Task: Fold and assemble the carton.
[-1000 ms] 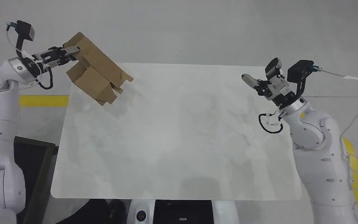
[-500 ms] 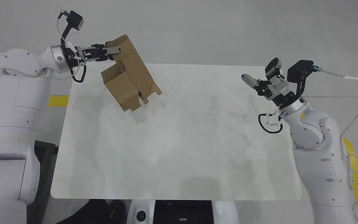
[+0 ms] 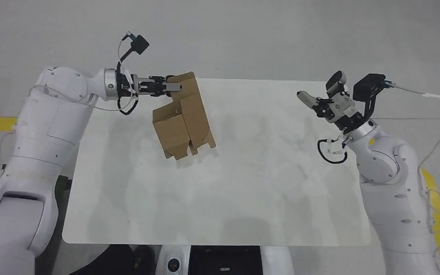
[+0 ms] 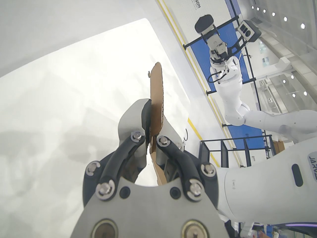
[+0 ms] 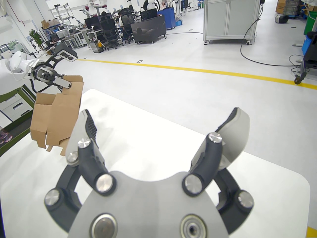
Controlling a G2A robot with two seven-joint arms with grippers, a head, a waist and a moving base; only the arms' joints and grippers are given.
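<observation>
Pinched shut on carton [image 3: 184, 124] top flap edge w/ L gripper [image 3: 172, 86], over far-left part of table [image 3: 240, 199]. Hanging down from that grip, partly opened, loose flaps at bottom; can't tell if touching tabletop. Well apart, at far-right table edge: R gripper [image 3: 315, 101], jaws spread wide, nothing btw them.

Carton [image 4: 156, 82] edge-on in left wrist view, btm part tucked behind left gripper [image 4: 154, 117], can't tell if it's touching table [image 3: 275, 206].
</observation>
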